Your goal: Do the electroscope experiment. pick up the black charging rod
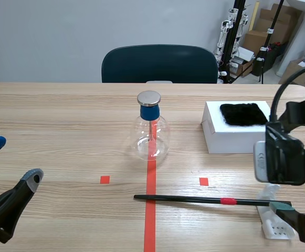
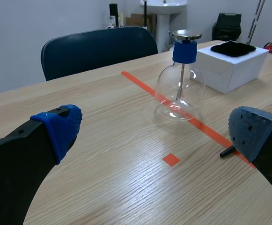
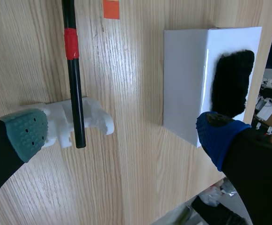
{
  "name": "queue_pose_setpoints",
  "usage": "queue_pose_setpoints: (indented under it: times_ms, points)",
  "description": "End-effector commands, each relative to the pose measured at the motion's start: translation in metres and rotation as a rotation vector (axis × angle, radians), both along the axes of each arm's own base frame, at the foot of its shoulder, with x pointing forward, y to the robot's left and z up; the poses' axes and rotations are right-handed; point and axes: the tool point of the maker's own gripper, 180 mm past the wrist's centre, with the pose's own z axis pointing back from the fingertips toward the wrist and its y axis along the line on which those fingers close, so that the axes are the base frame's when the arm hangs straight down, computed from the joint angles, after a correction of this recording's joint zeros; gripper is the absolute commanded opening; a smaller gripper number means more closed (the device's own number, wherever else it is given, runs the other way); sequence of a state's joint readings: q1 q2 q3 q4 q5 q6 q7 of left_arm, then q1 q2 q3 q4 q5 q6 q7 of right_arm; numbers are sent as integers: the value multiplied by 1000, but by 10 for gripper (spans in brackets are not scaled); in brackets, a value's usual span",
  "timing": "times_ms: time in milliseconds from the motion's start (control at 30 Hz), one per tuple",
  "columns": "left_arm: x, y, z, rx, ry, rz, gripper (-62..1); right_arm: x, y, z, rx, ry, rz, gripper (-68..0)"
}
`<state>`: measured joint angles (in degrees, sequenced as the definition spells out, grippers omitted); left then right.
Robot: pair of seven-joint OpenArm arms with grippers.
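Observation:
The black charging rod (image 1: 194, 199) lies across the near table, with a red band toward its right end. That end rests in a small white holder (image 1: 275, 223). My right gripper (image 1: 287, 197) hovers open above this end. In the right wrist view the rod (image 3: 73, 79) and holder (image 3: 91, 121) lie between the fingers, close to the green pad (image 3: 27, 133). My left gripper (image 1: 13, 160) is open at the near left, far from the rod. Only the rod's tip (image 2: 226, 152) shows in the left wrist view, beside the grey pad (image 2: 249, 133) of the left gripper (image 2: 154, 131).
The glass electroscope flask (image 1: 151, 134) with blue collar and metal cap stands mid-table on the red tape line. A white box (image 1: 215, 137) topped with black fur (image 1: 243, 113) sits at the right, near my right gripper. A dark chair (image 1: 159, 64) stands behind the table.

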<state>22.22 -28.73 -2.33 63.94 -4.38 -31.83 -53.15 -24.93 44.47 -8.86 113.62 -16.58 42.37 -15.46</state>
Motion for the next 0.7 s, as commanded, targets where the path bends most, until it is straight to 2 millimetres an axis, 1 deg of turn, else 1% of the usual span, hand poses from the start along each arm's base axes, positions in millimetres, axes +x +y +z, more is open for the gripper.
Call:
queue_pose_setpoints:
  times_ms: [0,167,333,433,567,667]
  points:
    - [0,-7,7,-30,-29,-26,14,6,-2,3,-41,-22,16,4]
    - [-6,-16,0,-36,-39,-79,14,13,5,-1,-66,-28,43,4]
    - [-9,-17,0,-66,-71,-99,14,22,7,-12,-55,11,22,4]
    - [-14,-17,0,-92,-96,-112,14,27,7,-20,-49,48,-4,4]
    - [-14,-13,-12,-79,-89,-83,14,31,10,-27,-59,95,-24,4]
    - [-16,-7,-15,-118,-98,-48,14,30,18,-29,-62,127,-22,4]
